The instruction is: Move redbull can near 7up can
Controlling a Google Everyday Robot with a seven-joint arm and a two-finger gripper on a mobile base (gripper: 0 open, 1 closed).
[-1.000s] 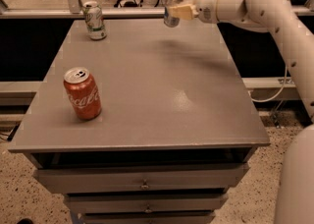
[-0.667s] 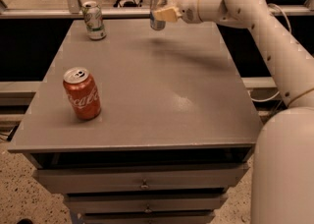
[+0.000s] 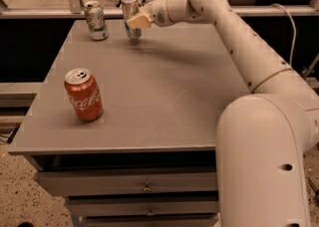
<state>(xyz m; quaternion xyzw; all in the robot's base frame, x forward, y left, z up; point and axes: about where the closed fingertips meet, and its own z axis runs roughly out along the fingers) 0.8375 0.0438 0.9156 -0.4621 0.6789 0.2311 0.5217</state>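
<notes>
The redbull can is a slim silver can with blue patches, at the far edge of the grey table. My gripper is shut on it, low over or touching the table top. The 7up can has a pale white-and-green label and stands upright at the far left corner, a short gap to the left of the redbull can. My white arm reaches in from the right across the far side of the table.
A red Coca-Cola can stands upright at the near left of the table. Drawers sit under the table front. A rail runs behind the table's far edge.
My gripper has carried the redbull can leftward and down, from above the table's far right toward the 7up can. The other cans have not moved.
</notes>
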